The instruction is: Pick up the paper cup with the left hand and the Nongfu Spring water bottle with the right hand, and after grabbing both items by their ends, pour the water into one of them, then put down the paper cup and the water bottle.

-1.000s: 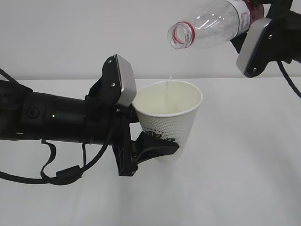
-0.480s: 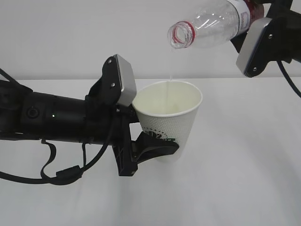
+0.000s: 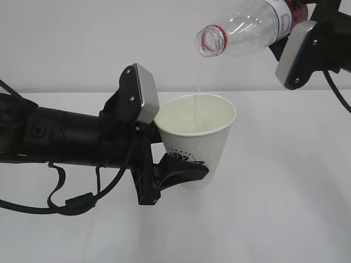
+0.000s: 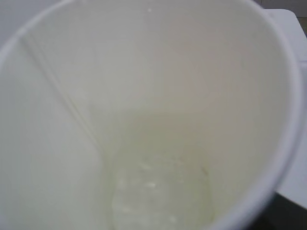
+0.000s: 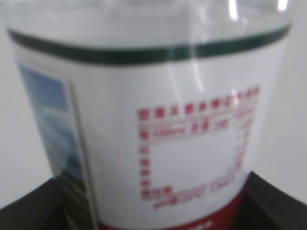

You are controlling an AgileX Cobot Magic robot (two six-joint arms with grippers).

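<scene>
Nothing has shifted since earlier: your water [image 3: 198,76] stream still falls into the paper cup [image 3: 197,139]. Your left gripper [image 3: 184,171] clamps the cup low down. Your right gripper [image 3: 307,22] holds the tilted Nongfu Spring water bottle [image 3: 247,27] at its base.

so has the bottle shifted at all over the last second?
No. The bottle sits in the same spot; its mouth is still above the cup, just right of the rim's centre, against the wall-table line.
</scene>
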